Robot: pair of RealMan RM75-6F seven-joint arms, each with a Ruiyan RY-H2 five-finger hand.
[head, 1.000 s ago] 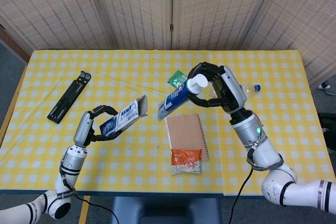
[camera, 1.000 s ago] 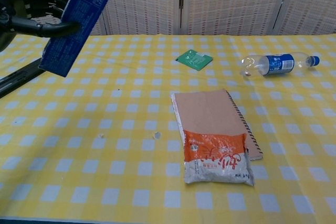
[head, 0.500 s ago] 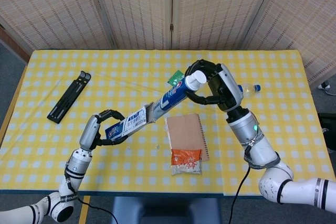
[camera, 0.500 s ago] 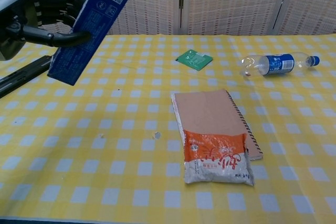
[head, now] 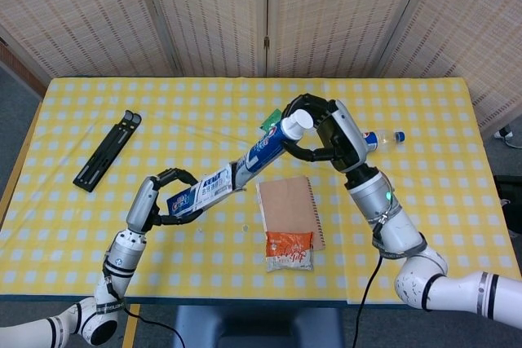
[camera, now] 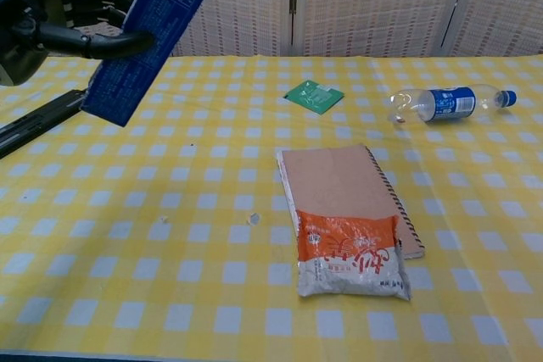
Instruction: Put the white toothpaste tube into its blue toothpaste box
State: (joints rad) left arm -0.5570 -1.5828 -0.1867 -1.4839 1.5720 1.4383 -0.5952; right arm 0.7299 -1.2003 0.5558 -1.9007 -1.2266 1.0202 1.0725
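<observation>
In the head view my left hand [head: 167,193] grips the blue toothpaste box [head: 204,191] above the table, its open end toward the right. My right hand [head: 322,132] holds the white toothpaste tube [head: 273,143] near its cap. The tube slants down to the left, its flat end in the mouth of the box. The chest view shows my left hand [camera: 59,14] at the top left holding the blue toothpaste box [camera: 148,36], which rises past the frame's top edge. That view shows neither the tube nor my right hand.
A brown notebook [head: 289,205] lies mid-table with an orange-and-white packet [head: 289,251] on its near end. A green sachet [head: 272,122] and a plastic bottle [camera: 441,103] lie further back. A black bar [head: 108,150] lies at the far left.
My two hands came together: the box moved right and the tube moved down-left. The tube's flat end, first apart from the box, now sits in its open mouth.
</observation>
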